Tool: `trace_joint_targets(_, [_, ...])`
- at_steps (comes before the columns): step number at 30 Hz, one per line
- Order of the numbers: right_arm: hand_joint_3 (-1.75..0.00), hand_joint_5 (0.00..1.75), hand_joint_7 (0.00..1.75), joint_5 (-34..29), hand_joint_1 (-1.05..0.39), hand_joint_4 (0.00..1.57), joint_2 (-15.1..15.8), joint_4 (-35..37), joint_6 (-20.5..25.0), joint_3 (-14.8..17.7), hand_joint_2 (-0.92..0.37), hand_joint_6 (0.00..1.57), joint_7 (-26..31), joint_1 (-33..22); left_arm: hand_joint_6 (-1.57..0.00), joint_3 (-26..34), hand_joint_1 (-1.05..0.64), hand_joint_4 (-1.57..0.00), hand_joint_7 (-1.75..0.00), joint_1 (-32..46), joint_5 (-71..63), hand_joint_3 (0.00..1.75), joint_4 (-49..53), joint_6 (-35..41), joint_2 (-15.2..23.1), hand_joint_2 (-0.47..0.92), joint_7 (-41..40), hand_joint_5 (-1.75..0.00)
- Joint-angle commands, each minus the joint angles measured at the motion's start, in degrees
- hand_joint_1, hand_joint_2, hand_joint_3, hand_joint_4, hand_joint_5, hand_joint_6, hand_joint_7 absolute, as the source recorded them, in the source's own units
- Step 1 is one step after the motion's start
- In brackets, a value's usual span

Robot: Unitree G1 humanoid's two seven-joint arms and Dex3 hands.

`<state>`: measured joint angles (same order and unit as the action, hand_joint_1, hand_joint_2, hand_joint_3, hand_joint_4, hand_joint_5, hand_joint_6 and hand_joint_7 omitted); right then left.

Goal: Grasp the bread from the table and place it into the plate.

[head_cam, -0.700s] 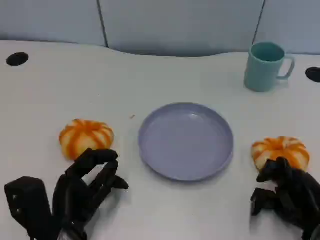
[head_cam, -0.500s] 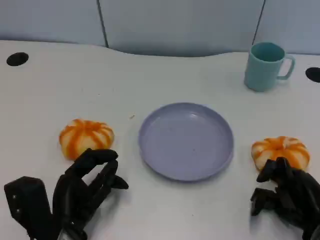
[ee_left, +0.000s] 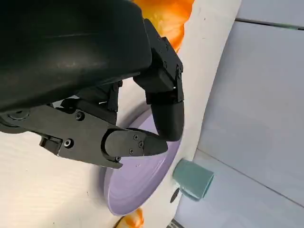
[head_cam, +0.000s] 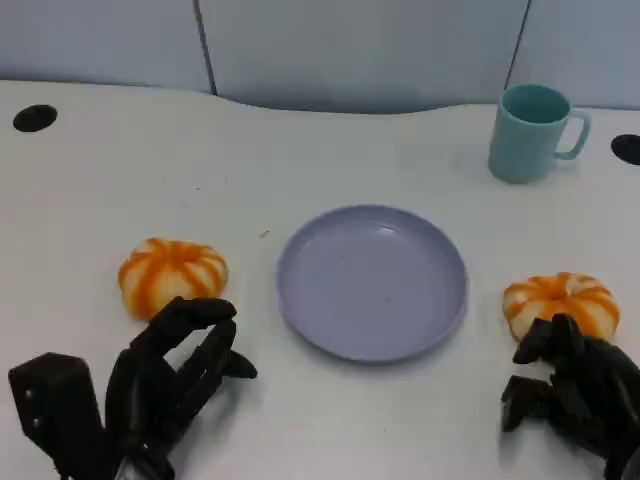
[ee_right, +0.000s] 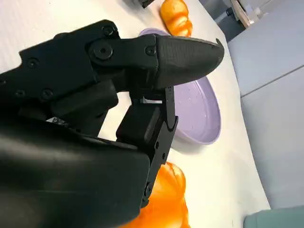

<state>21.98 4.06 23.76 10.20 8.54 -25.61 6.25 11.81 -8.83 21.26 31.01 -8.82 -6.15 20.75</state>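
Observation:
Two orange-and-white striped bread rolls lie on the white table. The left bread [head_cam: 172, 275] sits just beyond my left hand [head_cam: 165, 385], whose fingers are nearly closed and hold nothing. The right bread [head_cam: 560, 303] lies right in front of my right hand [head_cam: 570, 390], whose fingers curl near its front edge without holding it. A lilac plate [head_cam: 372, 280] lies empty between the two. The left wrist view shows the left bread [ee_left: 168, 19], the plate [ee_left: 137, 190] and my left hand [ee_left: 118, 128]. In the right wrist view are the right bread [ee_right: 164, 204], the plate [ee_right: 197, 111], the far bread [ee_right: 175, 16] and my right hand [ee_right: 137, 80].
A teal mug [head_cam: 532, 132] stands at the back right, handle to the right. Dark round holes sit in the tabletop at the far left [head_cam: 34, 118] and far right [head_cam: 627, 149]. A pale wall panel runs behind the table.

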Motion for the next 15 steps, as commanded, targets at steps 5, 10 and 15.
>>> trace_joint_targets(5, [-0.47, 1.13, 1.08, -0.68, -0.42, 1.32, 0.27, 0.81, 0.98, 0.12, -0.92, 1.15, 0.59, -1.22, -0.56, 0.39, -0.37, -0.64, -1.25, 0.04, -0.30, 0.31, -0.54, -0.45, 0.88, 0.92, -0.51, -1.60])
trace_joint_targets(10, [-0.48, 1.13, 1.08, -0.57, -0.42, 1.33, 0.41, 0.91, 1.23, 0.11, -0.92, 1.16, 0.32, -1.10, -0.56, 0.49, -0.36, -0.64, -1.25, -0.02, -0.04, 0.31, -0.56, -0.33, 0.78, 0.91, -0.41, -1.60])
trace_joint_targets(15, [-0.47, 1.12, 1.08, -0.79, -0.43, 1.34, 0.23, 1.23, 0.70, 0.11, -0.92, 1.17, 0.56, -1.10, -0.63, 0.57, -0.32, -0.62, -1.03, -0.71, -1.47, 0.25, 0.80, -6.79, 1.30, 0.92, 0.85, -1.39])
